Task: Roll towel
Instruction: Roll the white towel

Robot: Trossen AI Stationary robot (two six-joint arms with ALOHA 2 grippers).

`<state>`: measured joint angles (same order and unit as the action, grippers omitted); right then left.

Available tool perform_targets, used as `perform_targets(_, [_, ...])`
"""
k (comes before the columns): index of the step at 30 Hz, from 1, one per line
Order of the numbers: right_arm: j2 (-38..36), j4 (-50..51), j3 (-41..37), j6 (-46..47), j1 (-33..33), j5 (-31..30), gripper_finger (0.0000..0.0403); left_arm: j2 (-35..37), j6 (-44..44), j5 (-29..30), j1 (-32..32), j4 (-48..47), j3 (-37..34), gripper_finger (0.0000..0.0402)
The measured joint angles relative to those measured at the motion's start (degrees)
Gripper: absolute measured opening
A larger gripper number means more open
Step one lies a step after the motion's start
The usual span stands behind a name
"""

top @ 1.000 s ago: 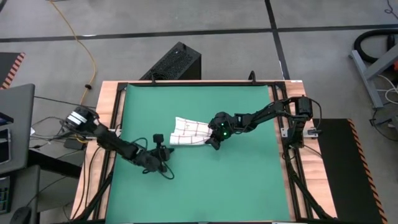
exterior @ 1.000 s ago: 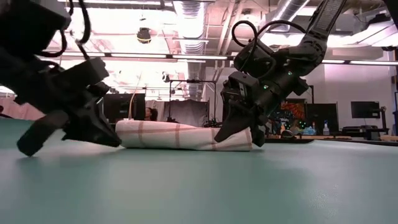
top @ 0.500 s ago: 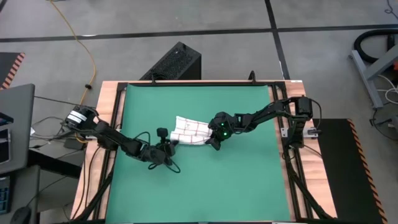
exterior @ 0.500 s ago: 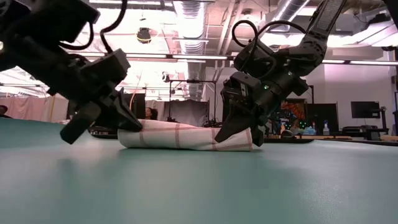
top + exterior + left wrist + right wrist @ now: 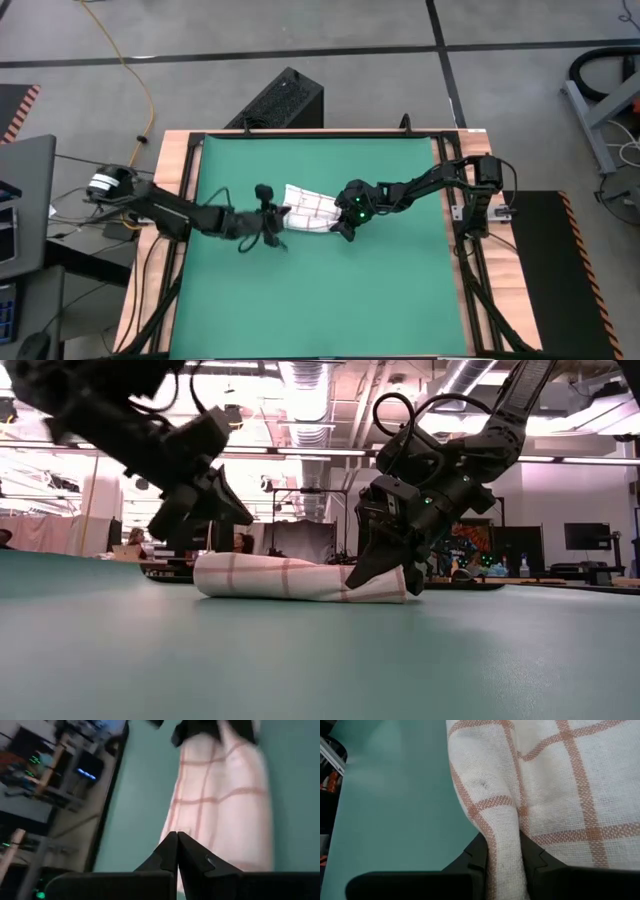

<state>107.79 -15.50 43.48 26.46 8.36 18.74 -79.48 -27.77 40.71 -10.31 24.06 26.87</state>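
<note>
Right gripper (image 5: pixel 502 851) clamped on a pinched fold of the towel (image 5: pixel 555 785); in its wrist view the cloth runs down between the two dark fingers (image 5: pixel 477 854), weave and dark-red check lines plain. Low view: same gripper (image 5: pixel 385 575) down at mat level on the towel's (image 5: pixel 295 578) end, its fingers straddling the cloth. Towel lies as a low, loosely rolled bundle on the green mat (image 5: pixel 300 660), long axis across the view, grid lines showing along its side. High view: right gripper (image 5: pixel 343 228) at the towel's (image 5: pixel 308 211) right end, near the middle of the mat (image 5: pixel 400 290), arm reaching in from the right edge of the table (image 5: pixel 172 160). Left gripper (image 5: pixel 177 851) with fingers pressed together, nothing between them; its wrist view looks along the towel (image 5: pixel 220 805), fingertips just short of the near end, contact not clear. High view puts the left gripper (image 5: pixel 282 214) just beside the towel's left end. Low view shows it (image 5: pixel 240 515) raised off the mat, above and just behind that end of the bundle. Room beyond the table: ceiling lights, desks, monitors.
</note>
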Motion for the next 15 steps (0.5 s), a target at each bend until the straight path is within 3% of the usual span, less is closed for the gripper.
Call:
perform_targets(5, [0.0, 0.0, 0.0, 0.0, 0.0, 0.1, 0.0072, 2.2, 4.4, -22.4, 10.1, -4.9, -0.1, 0.0])
perform_targets(9, [0.0, 0.0, 0.0, 0.0, -0.1, 0.1, 0.0072, -0.4, 2.6, -28.1, 13.3, -8.2, -0.1, 0.0])
perform_targets(15, [0.0, 0.2, -0.1, -0.1, -0.1, 1.0, 0.0072, -5.2, -1.2, -31.7, 17.1, -3.1, -0.1, 0.0])
